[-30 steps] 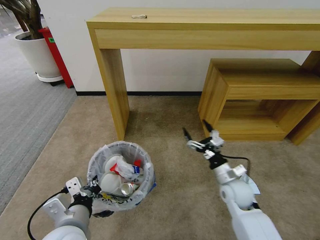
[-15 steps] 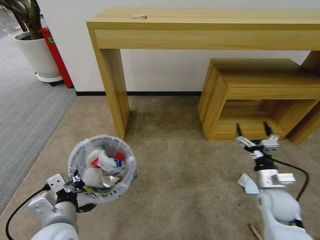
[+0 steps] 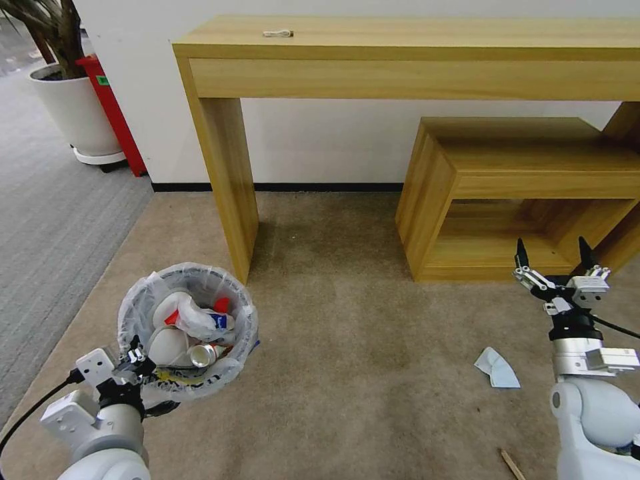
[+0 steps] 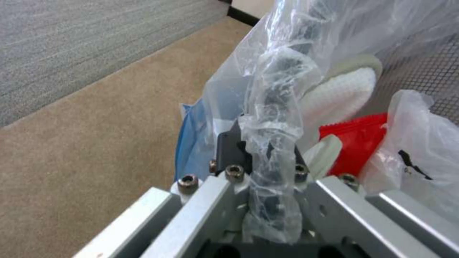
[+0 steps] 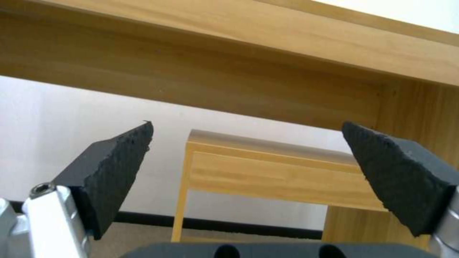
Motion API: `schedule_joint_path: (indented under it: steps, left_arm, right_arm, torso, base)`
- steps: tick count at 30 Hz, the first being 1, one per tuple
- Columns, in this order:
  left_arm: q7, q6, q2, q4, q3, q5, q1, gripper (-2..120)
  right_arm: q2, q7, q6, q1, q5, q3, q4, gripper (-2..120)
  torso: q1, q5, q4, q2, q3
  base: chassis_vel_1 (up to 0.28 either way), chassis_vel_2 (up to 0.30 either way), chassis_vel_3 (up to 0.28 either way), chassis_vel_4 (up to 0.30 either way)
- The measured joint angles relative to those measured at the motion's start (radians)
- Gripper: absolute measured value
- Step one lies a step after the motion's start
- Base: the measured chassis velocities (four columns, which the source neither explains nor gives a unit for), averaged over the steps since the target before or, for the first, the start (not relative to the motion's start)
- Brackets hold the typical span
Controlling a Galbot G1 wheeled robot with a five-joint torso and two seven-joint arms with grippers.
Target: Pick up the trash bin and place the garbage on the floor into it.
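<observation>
The trash bin (image 3: 137,310), round and lined with a clear bag, hangs at the lower left, and my left gripper (image 3: 137,357) is shut on its near rim. Inside lie a white slipper (image 4: 342,91), a red wrapper (image 4: 358,138), a can and crumpled plastic. The left wrist view shows the bag's twisted edge (image 4: 272,150) pinched between the jaws, with a blue bag edge (image 4: 191,143) beside it. My right gripper (image 3: 552,257) is open and empty at the far right, pointing at the low wooden shelf. On the floor (image 3: 373,320), a pale crumpled wrapper (image 3: 497,368) lies left of the right arm, and a wooden stick (image 3: 512,463) lies at the bottom edge.
A long wooden desk (image 3: 413,53) stands against the wall, its leg (image 3: 230,180) just beyond the bin. A low wooden shelf unit (image 3: 520,193) sits at the right. A potted plant (image 3: 73,107) and a red object (image 3: 113,113) stand on grey carpet (image 3: 47,227) at left.
The left arm has carried the bin further left. The right arm has swung right, away from the bin, uncovering the pale wrapper on the carpet; its fingers stayed open.
</observation>
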Motion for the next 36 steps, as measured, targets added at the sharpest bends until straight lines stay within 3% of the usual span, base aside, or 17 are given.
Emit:
schedule_joint_path:
  steps: [19,36]
  left_arm:
    - [0.016,-0.013,0.005,0.031,0.008,-0.002,-0.013,1]
    - [0.019,-0.017,0.006,0.043,0.012,-0.002,-0.023,1]
  right_arm:
    - [0.011,0.027,0.007,-0.006,0.031,-0.011,-0.003,100]
    - [0.009,0.013,0.011,-0.017,0.017,-0.014,-0.013,100]
  torso:
    - [0.0,-0.0001,0.0,0.0,0.0]
    - [0.0,-0.0001,-0.0002,0.0,0.0]
  base:
    - [-0.015,-0.015,-0.012,-0.018]
    - [-0.103,-0.102,-0.109,-0.108]
